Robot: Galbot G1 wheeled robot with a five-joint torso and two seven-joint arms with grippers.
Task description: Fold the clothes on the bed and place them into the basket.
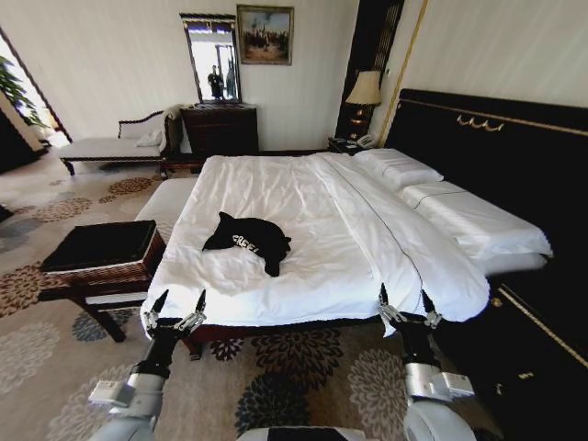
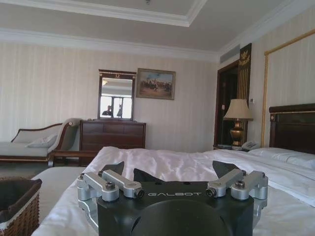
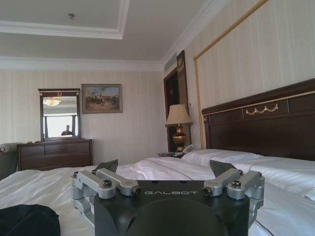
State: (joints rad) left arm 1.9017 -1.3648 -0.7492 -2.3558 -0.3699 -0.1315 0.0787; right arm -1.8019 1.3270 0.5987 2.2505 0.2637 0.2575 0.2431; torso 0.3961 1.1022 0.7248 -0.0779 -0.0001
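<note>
The clothes (image 1: 248, 239), a black T-shirt with white lettering, lie crumpled on the near left part of the bed (image 1: 303, 197), on its white duvet. The shirt also shows as a dark heap (image 3: 27, 221) in the right wrist view. The brown woven basket (image 1: 101, 250) with black lining stands left of the bed's near corner, and its rim (image 2: 19, 209) appears in the left wrist view. My left gripper (image 1: 182, 299) (image 2: 170, 172) hovers open at the bed's near left edge. Open too, my right gripper (image 1: 402, 294) (image 3: 165, 167) hangs at the near right edge. Neither holds anything.
A pale upholstered bench (image 1: 165, 204) runs along the bed's left side behind the basket. The black headboard (image 1: 496, 156) and pillows (image 1: 400, 168) are on the right. A dresser (image 1: 220, 129), mirror and chaise longue (image 1: 106, 145) stand against the far wall. Patterned carpet (image 1: 294, 367) lies under me.
</note>
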